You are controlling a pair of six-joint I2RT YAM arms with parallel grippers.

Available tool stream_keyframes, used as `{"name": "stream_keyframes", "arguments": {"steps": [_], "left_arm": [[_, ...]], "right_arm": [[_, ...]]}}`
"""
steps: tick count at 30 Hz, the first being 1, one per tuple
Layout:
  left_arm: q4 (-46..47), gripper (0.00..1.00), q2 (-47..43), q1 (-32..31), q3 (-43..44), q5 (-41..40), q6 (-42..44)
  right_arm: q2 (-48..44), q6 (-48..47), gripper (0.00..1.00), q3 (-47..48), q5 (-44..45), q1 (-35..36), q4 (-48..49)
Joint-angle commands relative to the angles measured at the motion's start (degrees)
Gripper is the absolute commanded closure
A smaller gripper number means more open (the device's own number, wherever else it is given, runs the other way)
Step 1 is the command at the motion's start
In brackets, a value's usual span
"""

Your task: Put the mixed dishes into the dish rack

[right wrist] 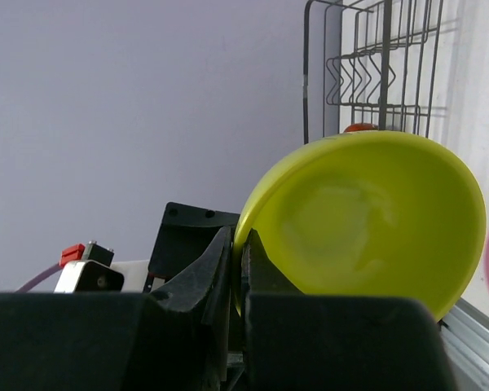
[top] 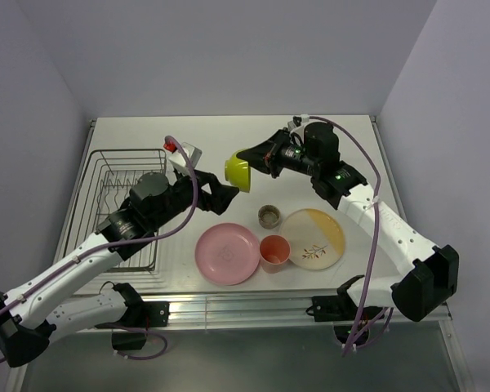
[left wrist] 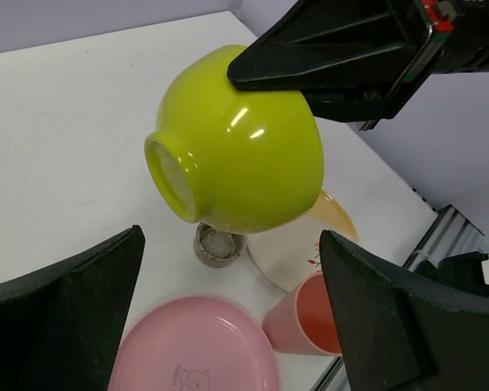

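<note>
One print on view is a small cartoon figure on the round pink plate (top: 227, 253), with a line of lettering under it too small to read in the left wrist view. The round cream-and-orange plate (top: 314, 237) carries a dark leaf sprig.

The dark metal wire dish rack (top: 126, 151) is partly covered by the left arm in the top view, so what it holds, if anything, cannot be made out. In the right wrist view, only one corner of its prongs shows. There, a red-orange sliver (right wrist: 360, 127) peeks over the bowl's rim, too little to identify. The left wrist view cuts off the pink plate at its lower edge.

The glossy lime-green bowl (top: 238, 172) hangs in the air just to the right of the dish rack, tipped on its side with its foot turned towards the rack. The right gripper (top: 243, 155) pinches its rim, one finger inside and one outside.

The left gripper (top: 227, 194) sits between the rack and the bowl, its fingers (left wrist: 73, 318) spread wide, apart from the bowl.

On the white table (top: 229, 135), right of the rack, the pink plate lies closest to it. The salmon-pink cup (top: 274, 250) touches the plate's far edge. The small grey-tan cup (top: 269, 216) and the cream-and-orange plate lie farther right.
</note>
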Motion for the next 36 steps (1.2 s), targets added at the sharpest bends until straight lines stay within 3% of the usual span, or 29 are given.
{"name": "stream_keyframes", "arguments": {"steps": [1, 14, 36], "left_arm": [[1.31, 0.05, 0.45, -1.02, 2.82, -4.0, 2.07], [0.52, 0.04, 4.67, -5.33, 5.63, -12.01, 2.69], [0.07, 0.06, 7.13, -5.77, 6.42, -11.04, 0.67]], "right_arm": [[-0.15, 3.12, 1.0, -0.18, -0.45, 0.6, 4.7], [-1.12, 6.2, 1.0, 1.13, 9.83, 4.73, -1.44], [-1.12, 8.83, 1.0, 1.14, 13.79, 6.05, -1.71]]}}
